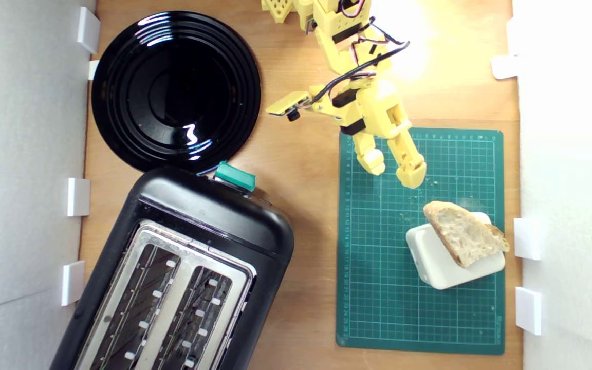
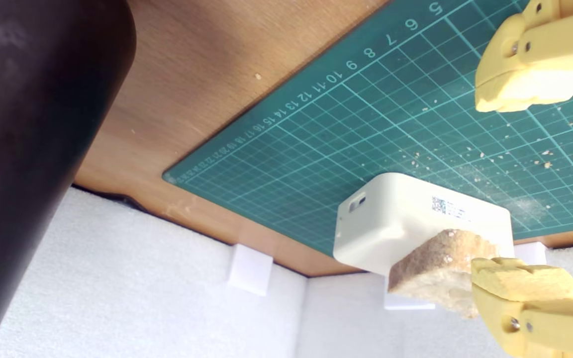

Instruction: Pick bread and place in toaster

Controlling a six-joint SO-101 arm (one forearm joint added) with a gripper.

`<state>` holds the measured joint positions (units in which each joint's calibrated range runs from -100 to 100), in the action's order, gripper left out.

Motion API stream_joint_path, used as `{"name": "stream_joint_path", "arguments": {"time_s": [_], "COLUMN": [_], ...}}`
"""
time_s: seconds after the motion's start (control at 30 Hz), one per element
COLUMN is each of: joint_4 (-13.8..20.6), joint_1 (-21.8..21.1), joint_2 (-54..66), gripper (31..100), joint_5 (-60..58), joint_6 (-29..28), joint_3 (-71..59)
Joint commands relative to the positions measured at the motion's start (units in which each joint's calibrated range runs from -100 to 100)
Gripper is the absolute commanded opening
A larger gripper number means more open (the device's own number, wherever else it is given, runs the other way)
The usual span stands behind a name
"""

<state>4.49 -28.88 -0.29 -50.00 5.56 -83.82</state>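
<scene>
The tabletop is seen from straight overhead in the exterior view, with the arm entering at twelve o'clock. A close, low-angled look past the fingertips is given by the wrist view. The green mat [image 1: 419,288] [image 2: 366,124] is shared by both.

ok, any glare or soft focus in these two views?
Exterior view: blown-out glare on the table beside the arm, bright reflections on the black plate. Wrist view: toaster a dark blur up close, gripper fingers slightly soft, cutting mat numbers sharp.
</scene>
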Motion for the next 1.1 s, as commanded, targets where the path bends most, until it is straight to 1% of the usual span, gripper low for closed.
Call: {"name": "stream_joint_path", "arguments": {"time_s": [0.0,0.17,0.27,0.37,0.57,0.63,0.8,1.07], "joint_4": [0.32,0.41,0.41,0.50,0.50,1.68,1.41,1.68], "joint_1": [-0.61,-0.69,-0.69,-1.10,-1.34,-2.14,-4.32,-4.32], "joint_2": [-0.12,-0.54,-1.95,-3.45,-4.78,-4.78,-7.53,-9.52], "gripper": [94.5,94.0,94.2,94.3,94.0,93.9,93.9,93.9], "joint_5": [-2.13,-2.05,-2.05,-2.13,-2.05,-1.96,-2.13,-2.13], "joint_6": [-0.20,-0.31,-1.98,-2.45,-2.61,-2.66,-2.61,-2.61], "joint_3": [2.25,4.70,6.15,7.88,10.87,11.78,13.78,16.96]}}
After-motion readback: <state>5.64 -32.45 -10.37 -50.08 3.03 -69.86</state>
